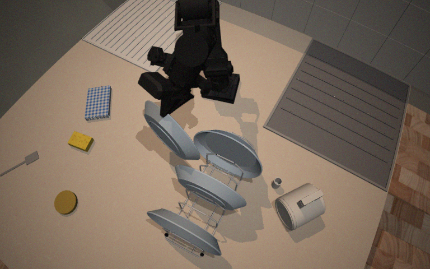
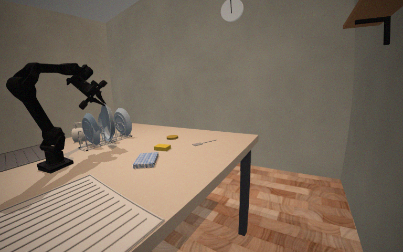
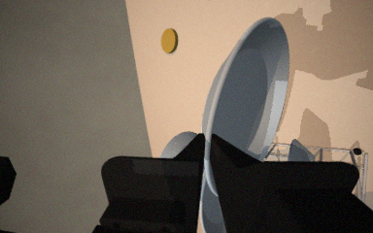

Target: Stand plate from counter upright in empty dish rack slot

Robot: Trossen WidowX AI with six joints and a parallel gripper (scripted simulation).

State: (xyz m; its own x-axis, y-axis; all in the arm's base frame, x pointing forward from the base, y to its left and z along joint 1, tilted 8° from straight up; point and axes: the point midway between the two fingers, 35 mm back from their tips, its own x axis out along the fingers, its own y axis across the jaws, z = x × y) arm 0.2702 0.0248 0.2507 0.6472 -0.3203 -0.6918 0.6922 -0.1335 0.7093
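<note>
My gripper [image 1: 164,113] is shut on the rim of a grey-blue plate [image 1: 169,130]. The plate hangs nearly upright below the fingers, beside the end of the wire dish rack [image 1: 206,197] nearest the arm's base. The wrist view shows the plate's rim [image 3: 243,121] pinched between my fingers. Three other plates stand in the rack: one at the near end [image 1: 228,152], one in the middle [image 1: 209,186], one at the far end [image 1: 183,231]. From the side, the gripper [image 2: 102,103] holds the plate [image 2: 106,122] in front of the rack. I cannot tell whether it touches the rack.
A white canister [image 1: 299,205] lies on its side right of the rack, with a small cup [image 1: 276,181] beside it. A checked cloth [image 1: 98,102], yellow sponge [image 1: 80,140], spatula [image 1: 19,164] and yellow disc [image 1: 65,202] lie to the left. A grey mat [image 1: 339,111] lies at the right.
</note>
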